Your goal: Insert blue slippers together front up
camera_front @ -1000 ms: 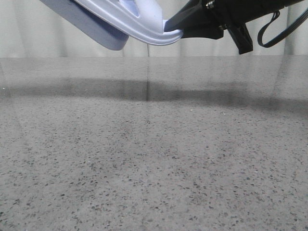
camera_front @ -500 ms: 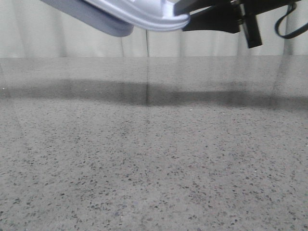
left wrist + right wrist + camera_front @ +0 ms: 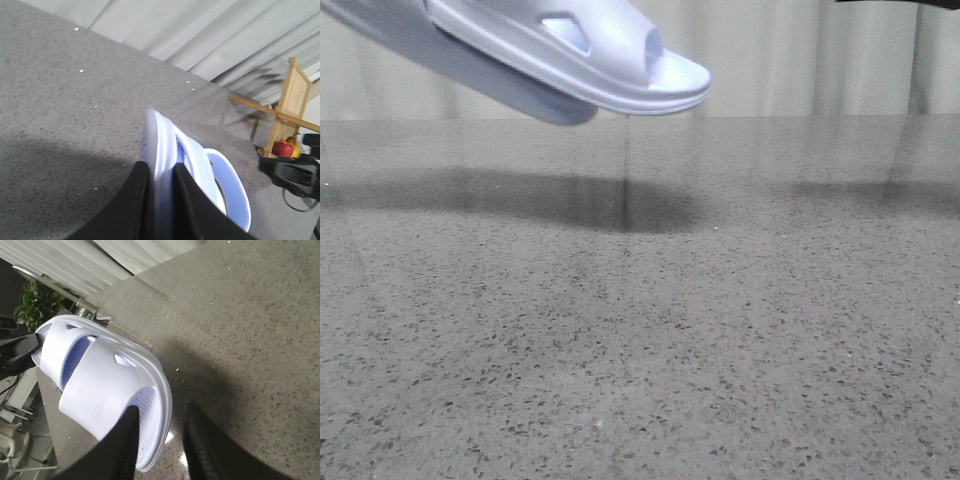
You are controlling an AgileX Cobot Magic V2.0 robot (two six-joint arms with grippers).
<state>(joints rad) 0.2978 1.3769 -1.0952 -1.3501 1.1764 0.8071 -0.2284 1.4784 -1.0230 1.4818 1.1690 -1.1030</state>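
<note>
The nested blue slippers [image 3: 570, 60] are hanging at upper left above the tabletop [image 3: 640, 330], long axis sloping down-right. Left gripper [image 3: 160, 200] jaws are clamping their edge; right gripper [image 3: 160, 440] jaws are standing apart, empty, just beside.

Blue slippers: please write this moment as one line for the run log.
blue slippers: nested, tilted, in air above table | left gripper: shut on blue slippers | right gripper: open, holding nothing
</note>
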